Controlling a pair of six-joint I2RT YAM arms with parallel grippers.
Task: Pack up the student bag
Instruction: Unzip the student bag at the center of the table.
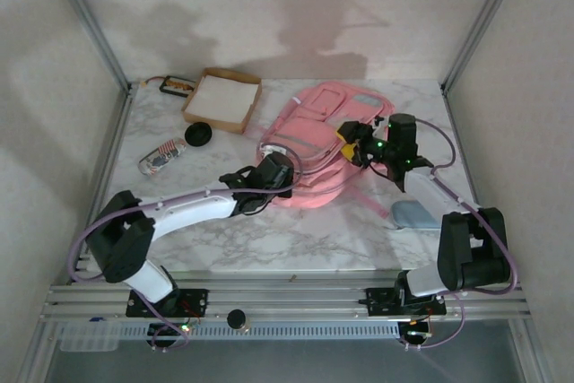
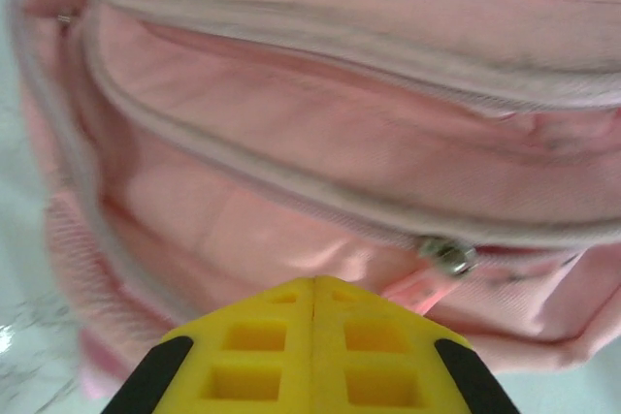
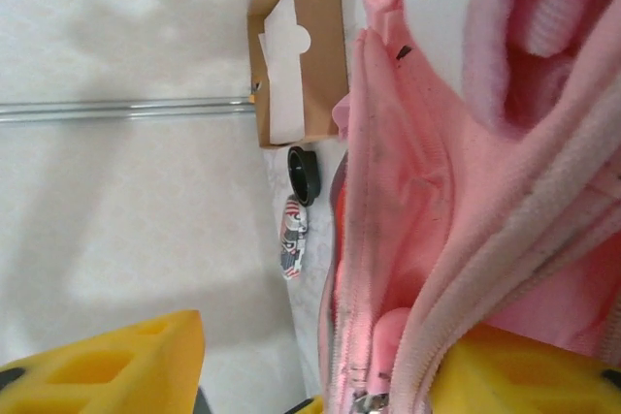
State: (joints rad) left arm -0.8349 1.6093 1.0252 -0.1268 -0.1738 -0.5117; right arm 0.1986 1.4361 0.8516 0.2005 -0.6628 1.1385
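Pink fabric dominates the middle and right of the bench: the student bag lies flat there, with one zipped edge turned toward your left arm and another toward your right.

Your left gripper sits at the bag's near-left edge. Its yellow fingers are pressed together on a zip's thin pink tab, and their tips are just short of a metal zip pull. I judge that it is placed there to work the zip, not to carry anything.

Your right gripper works the opposite side. Its fingers stand well apart, and the bag's zip rim runs through the gap, lying close to the right-hand finger (I cannot tell whether it touches). Nothing is pinched there. With one arm on each side, you look set to spread the mouth so that things can go in.

The likely contents sit to the left, apart from the bag: a cardboard box, a black round piece and a patterned pouch. A pale blue item lies beside your right arm. Packing has barely begun, as I read it.
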